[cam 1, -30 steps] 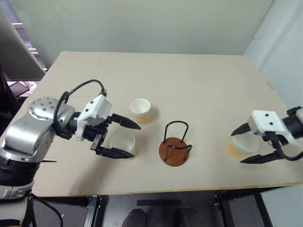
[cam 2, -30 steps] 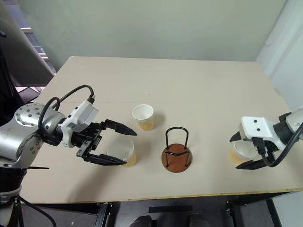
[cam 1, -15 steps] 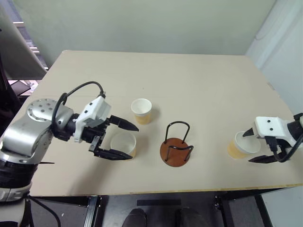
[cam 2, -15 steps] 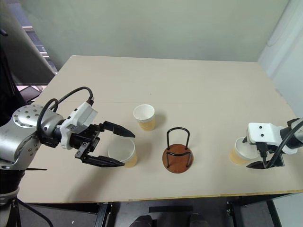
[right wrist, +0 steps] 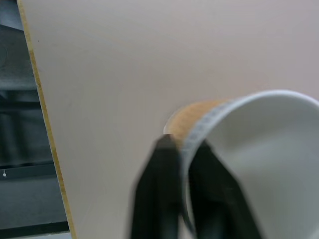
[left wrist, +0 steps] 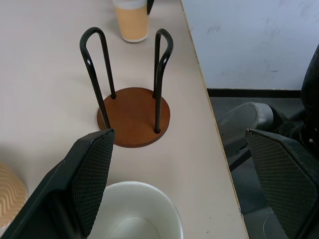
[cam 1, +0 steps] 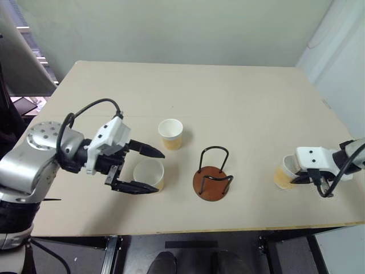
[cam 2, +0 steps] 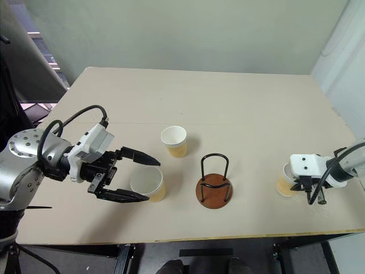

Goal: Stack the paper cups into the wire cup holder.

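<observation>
Since a second ago, the right gripper (right wrist: 183,149) has been lowered onto the paper cup (cam 1: 282,174) near the table's right front corner, and its two black fingers, then spread wide on either side of the cup, have been closed on the cup's wall. In the right wrist view one finger is seen outside the brown wall and the other inside the white rim, so the wall is pinched between them. The cup is seen tilted in that view; whether its base is touching the table (cam 1: 228,103) cannot be told.

Little change is seen on the left. The left gripper (cam 1: 138,169) is held well above the table with its fingers spread wide, one on each side of a second paper cup (cam 1: 149,173), which is standing upright with its white inside showing. No contact between those fingers and the cup can be made out, and nothing is held.

A third paper cup (cam 1: 170,133) is standing upright a little farther back, between the left gripper and the wire cup holder (cam 1: 213,176). The holder is found near the front edge at the middle of the table, its black wire loops rising from the reddish-brown disc base, with no cup in it.
</observation>
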You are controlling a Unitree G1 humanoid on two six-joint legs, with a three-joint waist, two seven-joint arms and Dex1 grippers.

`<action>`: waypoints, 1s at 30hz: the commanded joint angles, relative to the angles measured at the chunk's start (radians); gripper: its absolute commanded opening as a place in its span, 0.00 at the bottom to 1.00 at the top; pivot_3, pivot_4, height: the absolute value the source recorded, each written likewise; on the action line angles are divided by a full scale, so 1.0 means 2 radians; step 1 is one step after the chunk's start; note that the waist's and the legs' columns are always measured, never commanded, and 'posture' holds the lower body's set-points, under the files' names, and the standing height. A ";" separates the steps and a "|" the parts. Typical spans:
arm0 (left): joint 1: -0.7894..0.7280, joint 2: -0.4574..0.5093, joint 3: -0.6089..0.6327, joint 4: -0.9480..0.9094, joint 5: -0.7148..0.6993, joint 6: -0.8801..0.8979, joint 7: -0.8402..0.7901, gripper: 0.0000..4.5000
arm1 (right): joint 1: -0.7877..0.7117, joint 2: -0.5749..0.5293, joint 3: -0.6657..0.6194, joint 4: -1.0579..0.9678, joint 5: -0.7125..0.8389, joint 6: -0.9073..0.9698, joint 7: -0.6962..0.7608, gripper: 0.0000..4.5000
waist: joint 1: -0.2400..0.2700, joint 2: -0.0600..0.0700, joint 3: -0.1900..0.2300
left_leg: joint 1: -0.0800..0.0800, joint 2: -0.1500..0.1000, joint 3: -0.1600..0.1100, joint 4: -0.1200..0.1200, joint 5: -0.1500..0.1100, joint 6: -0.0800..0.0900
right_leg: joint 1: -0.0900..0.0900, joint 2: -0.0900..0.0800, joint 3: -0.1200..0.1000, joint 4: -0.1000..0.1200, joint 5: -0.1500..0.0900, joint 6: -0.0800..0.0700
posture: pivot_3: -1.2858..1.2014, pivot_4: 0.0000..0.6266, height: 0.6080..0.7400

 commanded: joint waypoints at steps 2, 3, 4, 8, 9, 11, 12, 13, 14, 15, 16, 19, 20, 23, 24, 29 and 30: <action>0.004 0.009 0.022 -0.016 -0.010 0.001 0.004 1.00 | -0.054 -0.017 -0.039 -0.026 0.075 0.013 0.048 0.01 | -0.001 0.000 0.000 | 0.000 0.000 0.000 0.000 0.000 0.000 | 0.000 0.000 0.000 0.000 0.000 0.000 | 0.52 0.24 1.00; 0.004 0.010 0.022 -0.015 -0.010 0.001 0.005 1.00 | -0.078 -0.019 -0.039 -0.034 0.101 0.021 0.051 0.01 | -0.001 0.000 0.000 | 0.000 0.000 0.001 0.000 0.000 0.000 | 0.000 0.000 0.000 0.000 0.000 0.000 | 0.52 0.24 1.00; 0.004 0.010 0.022 -0.015 -0.010 0.000 0.006 1.00 | -0.117 -0.017 -0.038 -0.042 0.134 0.032 0.052 0.01 | -0.001 0.000 0.000 | 0.000 0.000 0.001 0.000 0.000 0.000 | 0.000 0.000 0.000 0.000 0.000 0.000 | 0.52 0.24 1.00; 0.003 0.009 0.019 -0.013 -0.009 -0.001 0.010 1.00 | -0.250 0.034 -0.020 -0.053 0.214 0.069 0.052 0.01 | -0.005 0.000 0.000 | 0.000 0.000 0.001 0.000 0.000 0.000 | 0.000 0.002 0.000 0.000 0.000 0.000 | 0.52 0.24 1.00; 0.002 0.009 0.018 -0.013 -0.009 -0.002 0.010 1.00 | -0.279 0.059 -0.016 -0.055 0.226 0.081 0.052 0.01 | -0.006 0.000 0.000 | 0.000 0.000 0.001 0.000 0.000 0.000 | 0.000 0.003 0.000 0.000 0.000 0.000 | 0.52 0.24 1.00; 0.000 0.008 0.016 -0.010 -0.007 -0.004 0.011 1.00 | -0.318 0.105 -0.004 -0.062 0.232 0.100 0.050 0.01 | -0.008 0.000 0.000 | 0.001 0.002 0.000 0.000 0.000 0.000 | 0.000 0.004 0.000 0.000 0.000 0.000 | 0.52 0.24 1.00; -0.002 0.008 0.015 -0.009 -0.006 -0.004 0.011 1.00 | -0.326 0.120 0.004 -0.066 0.230 0.103 0.051 0.01 | -0.008 0.000 0.000 | 0.001 0.002 0.000 0.000 0.000 0.000 | 0.000 0.004 0.000 0.000 0.000 0.000 | 0.52 0.24 1.00; -0.003 0.008 0.014 -0.008 -0.005 -0.005 0.012 1.00 | -0.329 0.131 0.011 -0.069 0.226 0.104 0.051 0.01 | -0.008 0.000 0.000 | 0.001 0.002 0.000 0.000 0.000 0.000 | 0.000 0.004 0.000 0.000 0.000 0.000 | 0.52 0.24 1.00; -0.004 0.008 0.014 -0.008 -0.005 -0.005 0.012 1.00 | -0.329 0.139 0.020 -0.070 0.218 0.098 0.052 0.01 | -0.007 0.000 0.000 | 0.001 0.002 0.000 0.000 0.000 0.000 | 0.000 0.005 0.000 0.000 0.000 0.000 | 0.52 0.24 1.00; -0.003 0.008 0.015 -0.008 -0.005 -0.004 0.013 1.00 | -0.328 0.144 0.028 -0.071 0.212 0.094 0.052 0.01 | -0.005 0.000 0.000 | 0.000 0.002 -0.001 0.000 0.000 -0.001 | 0.000 0.004 -0.001 0.000 0.000 0.000 | 0.52 0.24 1.00; -0.002 0.009 0.016 -0.010 -0.006 -0.004 0.014 1.00 | -0.326 0.148 0.034 -0.071 0.206 0.089 0.052 0.01 | -0.004 0.000 0.000 | 0.000 0.002 -0.001 0.001 0.000 -0.001 | 0.000 0.004 0.000 0.000 0.000 0.000 | 0.52 0.24 1.00; 0.005 0.012 0.022 -0.016 -0.008 -0.001 0.017 1.00 | -0.317 0.151 0.052 -0.070 0.189 0.071 0.052 0.01 | -0.001 0.000 0.000 | -0.001 0.002 -0.001 0.001 0.000 -0.001 | -0.001 0.003 0.000 0.000 0.000 0.000 | 0.52 0.24 1.00; 0.009 0.013 0.025 -0.018 -0.009 0.000 0.019 1.00 | -0.314 0.149 0.057 -0.073 0.191 0.069 0.052 0.01 | -0.001 0.000 0.000 | -0.001 0.002 -0.001 0.001 0.000 -0.001 | -0.001 0.003 0.000 0.000 0.000 0.000 | 0.52 0.24 1.00; 0.022 0.019 0.035 -0.026 -0.014 0.003 0.023 1.00 | -0.302 0.139 0.068 -0.087 0.204 0.064 0.052 0.01 | -0.002 0.000 0.000 | -0.001 0.002 -0.001 0.000 0.000 -0.001 | -0.001 0.003 0.000 0.000 0.000 0.000 | 0.52 0.24 1.00; 0.025 0.021 0.038 -0.028 -0.016 0.004 0.025 1.00 | -0.300 0.136 0.070 -0.090 0.207 0.062 0.052 0.01 | -0.002 0.000 0.000 | -0.001 0.002 0.000 0.000 0.000 -0.001 | -0.001 0.003 0.000 0.000 0.000 0.000 | 0.52 0.24 1.00; 0.035 0.026 0.047 -0.035 -0.019 0.007 0.028 1.00 | -0.286 0.141 0.082 -0.092 0.186 0.044 0.052 0.01 | -0.002 0.000 0.000 | 0.000 0.002 0.000 0.000 0.000 -0.001 | 0.000 0.003 0.000 0.000 0.000 -0.001 | 0.52 0.24 1.00; 0.037 0.026 0.049 -0.036 -0.020 0.008 0.029 1.00 | -0.284 0.144 0.083 -0.091 0.181 0.043 0.052 0.01 | -0.002 0.000 0.000 | 0.000 0.002 0.000 0.000 0.000 -0.001 | 0.000 0.003 0.000 0.000 0.000 -0.001 | 0.52 0.24 1.00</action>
